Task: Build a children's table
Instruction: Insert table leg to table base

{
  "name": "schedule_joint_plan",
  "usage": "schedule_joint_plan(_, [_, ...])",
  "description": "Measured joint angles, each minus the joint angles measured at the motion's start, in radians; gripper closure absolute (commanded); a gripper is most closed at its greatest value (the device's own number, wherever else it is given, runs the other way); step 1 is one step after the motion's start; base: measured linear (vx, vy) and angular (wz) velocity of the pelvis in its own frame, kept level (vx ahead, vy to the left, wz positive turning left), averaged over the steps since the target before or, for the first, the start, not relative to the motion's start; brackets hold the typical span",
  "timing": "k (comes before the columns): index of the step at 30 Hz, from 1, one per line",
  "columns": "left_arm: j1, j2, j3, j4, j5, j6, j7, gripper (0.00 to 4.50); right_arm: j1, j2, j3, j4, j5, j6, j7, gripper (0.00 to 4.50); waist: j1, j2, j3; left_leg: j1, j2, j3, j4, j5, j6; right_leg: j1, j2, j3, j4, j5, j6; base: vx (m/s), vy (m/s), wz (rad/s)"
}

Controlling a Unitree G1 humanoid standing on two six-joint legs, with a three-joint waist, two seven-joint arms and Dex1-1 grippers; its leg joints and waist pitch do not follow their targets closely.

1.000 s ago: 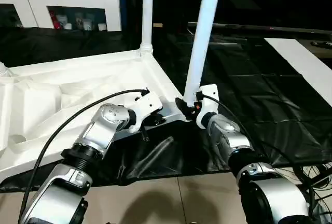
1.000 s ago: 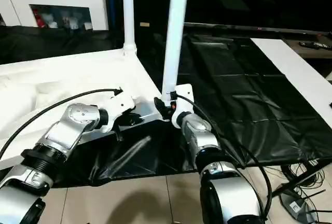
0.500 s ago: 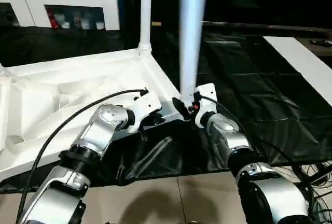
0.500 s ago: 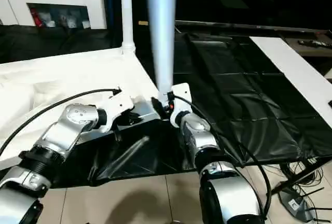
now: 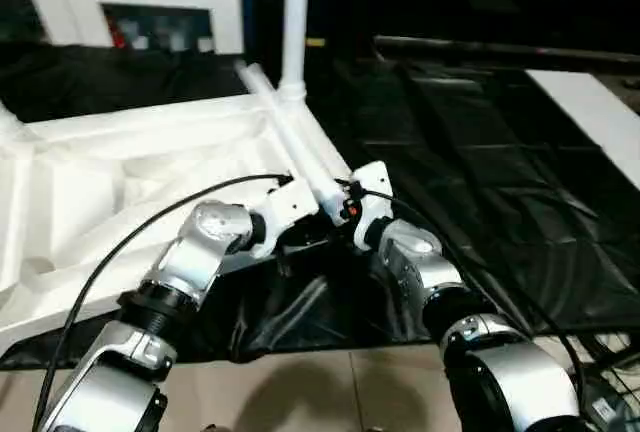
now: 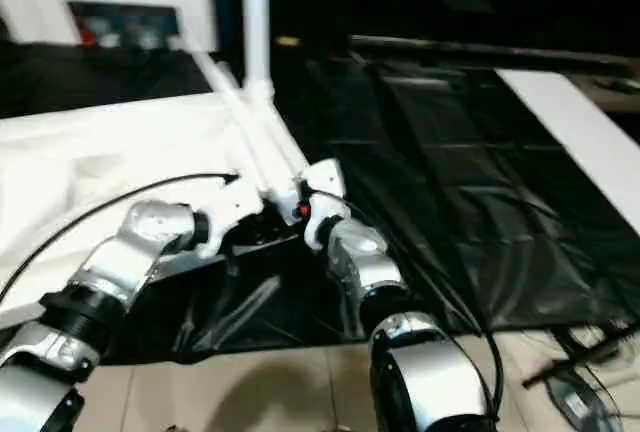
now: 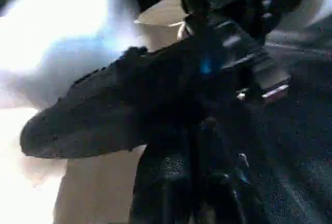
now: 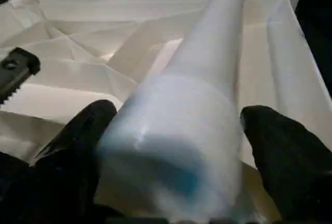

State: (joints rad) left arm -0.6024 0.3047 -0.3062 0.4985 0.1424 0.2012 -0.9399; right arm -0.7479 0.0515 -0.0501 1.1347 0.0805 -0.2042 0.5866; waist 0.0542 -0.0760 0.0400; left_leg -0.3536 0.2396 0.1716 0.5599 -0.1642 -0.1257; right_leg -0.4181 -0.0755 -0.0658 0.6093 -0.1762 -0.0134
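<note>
The white table top (image 5: 120,182) lies upside down on the left, ribbed side up. One white leg (image 5: 296,12) stands upright in its far corner socket. A second leg (image 5: 285,122) slants low over the top's right edge, its far end pointing back and left. My right gripper (image 5: 345,207) is shut on that leg's thick near end (image 8: 197,120), with a black finger (image 8: 78,136) on each side of it, at the top's near right corner. My left gripper (image 5: 305,227) sits right beside it at the same corner.
The black-covered work table (image 5: 480,172) stretches out to the right. A white cabinet (image 5: 150,2) stands behind at the back left, and a white panel (image 5: 590,102) lies at the far right. A black cable (image 5: 150,222) arcs over my left forearm. Tiled floor lies below the near edge.
The leg in my right gripper has tipped from upright to a low slant, back and left over the top. Both grippers stay at the near right corner.
</note>
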Motion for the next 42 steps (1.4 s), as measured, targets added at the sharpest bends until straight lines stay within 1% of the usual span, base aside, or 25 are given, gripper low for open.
schedule_joint_plan(1, [0.000, 0.000, -0.001, -0.001, 0.000, -0.001, 0.000, 4.50, 0.000, -0.003, 0.000, 0.006, 0.000, -0.001, 0.005, 0.61, 0.000, 0.000, 0.000, 0.000, 0.000, 0.000, -0.001, 0.000, 0.000, 0.000, 0.000, 0.000, 0.000, 0.000, 0.000, 0.000, 0.000, 0.00])
schedule_joint_plan(4, [0.000, 0.001, -0.001, -0.002, 0.000, -0.003, -0.004, 4.50, 0.001, -0.007, -0.001, 0.007, 0.000, -0.003, 0.011, 1.03, 0.002, 0.001, 0.001, 0.000, 0.000, 0.000, -0.001, 0.000, 0.000, 0.000, 0.000, 0.000, 0.000, 0.000, 0.000, 0.000, 0.000, 0.00])
schedule_joint_plan(6, [0.000, 0.002, 0.001, -0.002, 0.000, -0.003, -0.004, 4.50, 0.001, -0.008, -0.002, 0.008, 0.000, -0.003, 0.011, 1.03, 0.002, 0.002, 0.001, 0.000, 0.000, 0.000, -0.001, 0.000, 0.000, 0.000, 0.001, -0.001, 0.000, 0.000, 0.000, 0.000, 0.000, 0.00])
schedule_joint_plan(8, [0.001, 0.004, 0.001, -0.005, -0.001, -0.003, -0.004, 4.50, 0.001, -0.012, -0.002, 0.009, 0.000, -0.003, 0.017, 1.29, 0.001, 0.002, 0.001, 0.000, 0.000, 0.000, -0.001, 0.000, 0.000, 0.000, 0.001, 0.000, 0.000, 0.000, 0.000, 0.000, 0.000, 0.00])
schedule_joint_plan(9, [0.003, 0.005, 0.001, -0.007, -0.002, -0.003, -0.004, 4.50, 0.001, -0.012, -0.002, 0.009, 0.000, -0.004, 0.020, 1.35, 0.001, 0.002, 0.001, 0.000, 0.000, 0.000, -0.001, 0.000, 0.000, 0.000, 0.001, 0.000, 0.000, 0.000, 0.000, 0.000, 0.000, 0.00])
schedule_joint_plan(14, [0.030, 0.028, 0.007, -0.046, -0.015, -0.014, -0.005, 4.50, 0.001, -0.017, -0.007, 0.008, 0.006, -0.007, 0.035, 1.46, -0.003, 0.005, 0.003, 0.000, 0.000, 0.000, -0.003, 0.000, 0.000, -0.001, 0.001, -0.001, 0.000, 0.000, 0.000, 0.000, 0.000, 0.00])
schedule_joint_plan(16, [0.050, 0.045, 0.014, -0.070, -0.022, -0.020, -0.008, 4.50, 0.002, -0.021, -0.018, 0.008, 0.015, -0.006, 0.043, 1.49, -0.010, 0.006, 0.004, 0.000, 0.000, 0.001, -0.003, 0.000, 0.000, -0.001, 0.001, 0.000, 0.000, 0.000, 0.000, 0.000, 0.000, 0.00])
schedule_joint_plan(19, [0.084, 0.077, 0.027, -0.116, -0.036, -0.022, -0.030, 4.50, 0.003, -0.030, -0.021, 0.003, 0.029, -0.006, 0.054, 1.50, -0.022, 0.006, 0.004, 0.001, 0.001, 0.001, -0.004, 0.000, 0.000, -0.002, 0.002, 0.000, 0.001, 0.000, 0.000, 0.000, 0.000, 0.00])
schedule_joint_plan(21, [0.105, 0.094, 0.037, -0.145, -0.049, -0.016, -0.055, 4.50, 0.008, -0.048, -0.026, 0.002, 0.034, -0.006, 0.055, 1.51, -0.020, 0.007, 0.005, 0.001, 0.001, 0.001, -0.004, 0.000, 0.000, -0.002, 0.002, 0.000, 0.001, -0.001, -0.001, 0.000, 0.000, 0.00])
schedule_joint_plan(24, [0.133, 0.112, 0.058, -0.197, -0.081, 0.025, -0.083, 4.50, 0.013, -0.057, -0.041, -0.018, 0.046, -0.001, 0.069, 1.55, -0.021, 0.008, 0.006, -0.001, 0.001, 0.002, -0.004, 0.000, 0.000, -0.004, 0.002, 0.000, 0.001, -0.001, -0.001, 0.000, 0.000, 0.00])
schedule_joint_plan(28, [0.143, 0.113, 0.087, -0.220, -0.138, 0.078, -0.086, 4.50, 0.014, -0.072, -0.064, -0.054, 0.079, 0.011, 0.088, 1.60, -0.021, 0.007, 0.007, -0.005, 0.001, 0.002, -0.003, 0.000, 0.000, -0.009, 0.002, 0.000, 0.002, -0.001, -0.001, 0.000, 0.000, 0.00])
schedule_joint_plan(30, [0.149, 0.110, 0.115, -0.229, -0.177, 0.106, -0.088, 4.50, 0.016, -0.078, -0.072, -0.073, 0.092, 0.025, 0.106, 1.62, -0.023, 0.006, 0.008, -0.009, 0.001, 0.003, -0.002, 0.000, 0.000, -0.014, 0.002, 0.001, 0.003, -0.001, -0.001, 0.000, 0.000, 0.00])
schedule_joint_plan(31, [0.153, 0.102, 0.145, -0.239, -0.216, 0.137, -0.092, 4.50, 0.022, -0.085, -0.076, -0.090, 0.107, 0.036, 0.125, 1.63, -0.023, 0.005, 0.008, -0.014, 0.001, 0.003, 0.000, 0.000, 0.000, -0.019, 0.003, 0.001, 0.005, 0.000, -0.001, 0.000, 0.000, 0.00])
schedule_joint_plan(33, [0.147, 0.089, 0.211, -0.257, -0.278, 0.172, -0.081, 4.50, 0.041, -0.096, -0.080, -0.111, 0.121, 0.050, 0.151, 1.64, -0.020, 0.001, 0.010, -0.015, 0.003, 0.002, 0.001, 0.001, 0.001, -0.020, 0.004, 0.001, 0.006, -0.001, -0.002, 0.000, 0.000, 0.00])
schedule_joint_plan(34, [0.131, 0.091, 0.253, -0.264, -0.302, 0.190, -0.070, 4.23, 0.046, -0.100, -0.080, -0.112, 0.123, 0.056, 0.167, 1.65, -0.019, 0.001, 0.010, -0.015, 0.003, 0.002, 0.003, 0.000, 0.001, -0.019, 0.005, 0.001, 0.006, -0.001, -0.002, 0.000, 0.000, 0.00])
schedule_joint_plan(36, [0.096, 0.082, 0.310, -0.269, -0.330, 0.231, -0.037, 4.07, 0.051, -0.101, -0.080, -0.122, 0.131, 0.070, 0.187, 1.65, -0.019, 0.001, 0.010, -0.014, 0.003, 0.002, 0.004, 0.000, 0.000, -0.018, 0.005, 0.001, 0.006, 0.000, -0.004, 0.000, 0.000, 0.00])
schedule_joint_plan(37, [0.076, 0.066, 0.346, -0.268, -0.353, 0.275, -0.004, 4.04, 0.058, -0.102, -0.081, -0.143, 0.139, 0.081, 0.197, 1.65, -0.019, 0.001, 0.010, -0.014, 0.003, 0.002, 0.005, 0.000, 0.000, -0.017, 0.005, 0.001, 0.006, 0.001, -0.005, 0.000, 0.000, 0.00])
schedule_joint_plan(39, [0.060, 0.039, 0.392, -0.262, -0.382, 0.329, 0.049, 4.04, 0.063, -0.102, -0.081, -0.163, 0.150, 0.090, 0.211, 1.65, -0.018, 0.001, 0.010, -0.014, 0.003, 0.002, 0.006, 0.000, 0.000, -0.017, 0.004, 0.001, 0.007, 0.002, -0.005, 0.000, 0.000, 0.00])
schedule_joint_plan(40, [0.047, 0.019, 0.420, -0.248, -0.397, 0.362, 0.091, 3.73, 0.071, -0.102, -0.082, -0.181, 0.156, 0.095, 0.219, 1.66, -0.017, 0.001, 0.010, -0.014, 0.003, 0.002, 0.008, 0.000, 0.000, -0.017, 0.004, 0.001, 0.007, 0.003, -0.005, 0.000, 0.000, 0.00])
schedule_joint_plan(42, [0.026, -0.026, 0.487, -0.219, -0.444, 0.414, 0.176, 3.73, 0.082, -0.102, -0.083, -0.210, 0.167, 0.114, 0.231, 1.66, -0.016, 0.000, 0.010, -0.014, 0.003, 0.002, 0.009, 0.000, 0.000, -0.017, 0.004, 0.001, 0.008, 0.004, -0.005, 0.000, 0.000, 0.00])
